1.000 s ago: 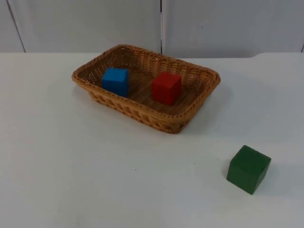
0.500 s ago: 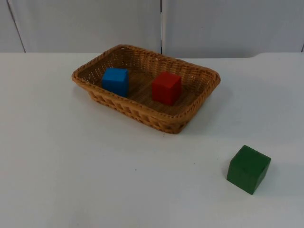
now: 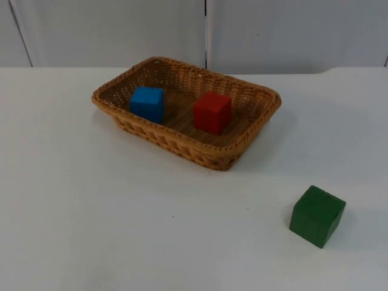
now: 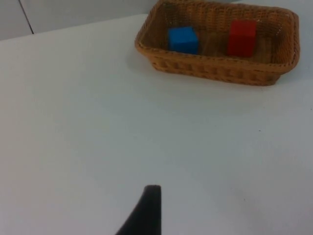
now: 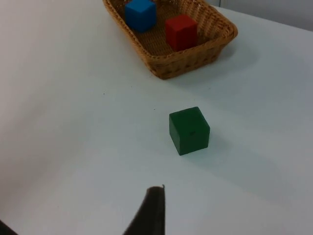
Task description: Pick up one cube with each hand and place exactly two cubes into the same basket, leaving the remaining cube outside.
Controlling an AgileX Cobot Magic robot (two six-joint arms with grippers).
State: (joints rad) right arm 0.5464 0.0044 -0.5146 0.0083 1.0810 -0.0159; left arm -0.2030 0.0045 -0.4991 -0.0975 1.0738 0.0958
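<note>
White table top [image 3: 91,200] runs back to the grey partition wall [image 3: 121,30], and nothing on it has shifted since a second ago: basket and all three cubes sit exactly where they were.

The woven basket [image 3: 182,144] is a shallow rectangle lying skewed on the table, its long axis running from the far left toward the near right in the top view. Inside it, the blue cube [image 3: 147,103] rests at the left end and the red cube [image 3: 212,112] nearer the middle, apart from each other, both flat on the basket floor. The green cube [image 3: 317,216] stands outside on the bare table, well apart from the basket, turned so one vertical edge faces the camera.

The left gripper [image 4: 146,210] waits well back from the basket, which lies ahead of its fingertip across open table. The right gripper [image 5: 151,210] is held back too, with the green cube near in front of it and the basket farther beyond. The right gripper's fingers are spread partway; whether the left gripper's are spread or pressed together, I cannot tell.
</note>
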